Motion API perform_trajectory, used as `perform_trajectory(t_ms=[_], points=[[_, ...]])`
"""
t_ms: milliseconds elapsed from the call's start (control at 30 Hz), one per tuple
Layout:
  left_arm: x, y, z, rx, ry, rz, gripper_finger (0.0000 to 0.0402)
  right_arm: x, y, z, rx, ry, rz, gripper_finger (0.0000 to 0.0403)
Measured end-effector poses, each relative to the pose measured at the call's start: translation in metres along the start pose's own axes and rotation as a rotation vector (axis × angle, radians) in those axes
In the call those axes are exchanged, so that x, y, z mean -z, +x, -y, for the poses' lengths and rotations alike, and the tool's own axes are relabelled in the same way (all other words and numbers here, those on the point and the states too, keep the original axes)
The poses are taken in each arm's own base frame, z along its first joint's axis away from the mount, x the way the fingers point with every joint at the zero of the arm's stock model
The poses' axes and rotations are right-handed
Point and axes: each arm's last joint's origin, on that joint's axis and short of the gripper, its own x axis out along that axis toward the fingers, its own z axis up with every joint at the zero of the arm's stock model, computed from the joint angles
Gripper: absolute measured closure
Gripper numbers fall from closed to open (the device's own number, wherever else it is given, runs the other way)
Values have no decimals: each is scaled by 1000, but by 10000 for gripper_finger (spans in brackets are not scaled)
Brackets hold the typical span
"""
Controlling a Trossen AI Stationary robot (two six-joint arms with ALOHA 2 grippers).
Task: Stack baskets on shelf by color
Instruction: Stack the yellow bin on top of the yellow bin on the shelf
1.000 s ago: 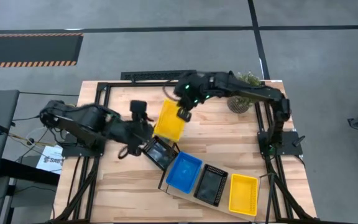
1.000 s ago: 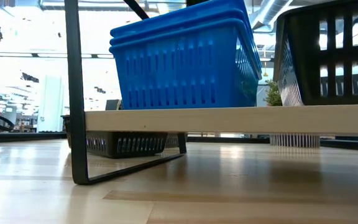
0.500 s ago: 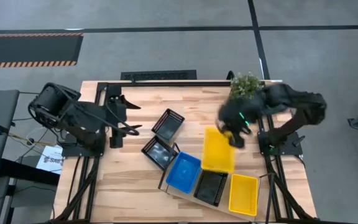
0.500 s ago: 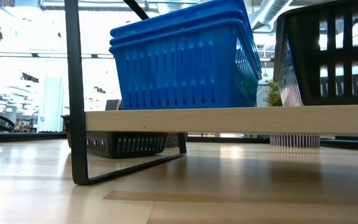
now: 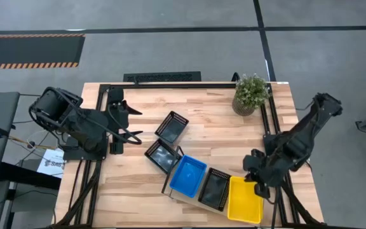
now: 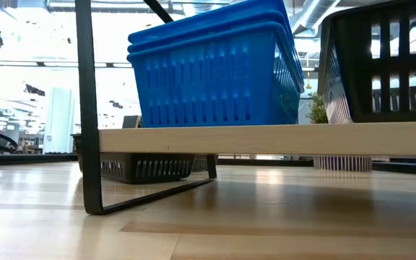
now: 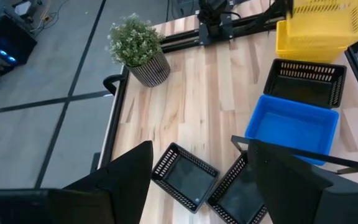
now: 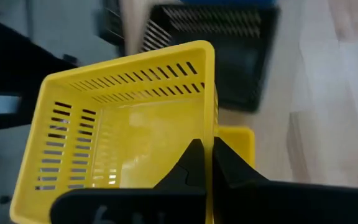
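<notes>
My right gripper (image 5: 257, 180) (image 8: 205, 149) is shut on a yellow basket (image 5: 245, 198) (image 8: 123, 130) over the right end of the shelf (image 6: 266, 137). Under it shows another yellow basket (image 8: 235, 134). The shelf also carries a stack of blue baskets (image 5: 187, 176) (image 6: 208, 68) and a black basket (image 5: 215, 189) (image 6: 388, 65). Two more black baskets (image 5: 171, 127) (image 5: 162, 156) stand on the tabletop beyond the shelf. My left gripper (image 5: 132, 123) (image 7: 199, 149) is open near the table's left side, touching nothing. My right gripper pinches the yellow basket's side wall at its rim (image 8: 213, 134), one finger inside the basket and one outside, coming from above. The basket hangs tilted over the yellow basket on the shelf. I cannot tell whether the two touch.
A potted green plant (image 5: 251, 94) (image 7: 135, 50) stands at the table's far right corner. Black frame rails (image 5: 170, 84) run along the table's edges. Bare wood lies between the plant and the shelf.
My right gripper has carried the yellow basket from the table's far middle toward the right and near edges, ending over the shelf's right end. My left arm has drawn back from the black baskets toward the table's left edge.
</notes>
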Motion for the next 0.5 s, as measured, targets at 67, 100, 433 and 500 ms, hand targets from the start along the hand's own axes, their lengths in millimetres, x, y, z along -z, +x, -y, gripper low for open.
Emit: perform_trajectory(t_ms=[67, 100, 433, 500], points=[[0, 0, 0, 0, 2, 0, 148, 11, 12, 4, 39, 10, -23, 397], [0, 0, 0, 0, 4, 0, 148, 16, 16, 5, 52, 10, -24, 395], [0, 0, -1, -31, 10, 5, 148, 42, -2, 4, 38, 38, 71, 398], [0, 0, -1, -47, 11, 8, 148, 47, -3, 5, 59, 43, 50, 395]])
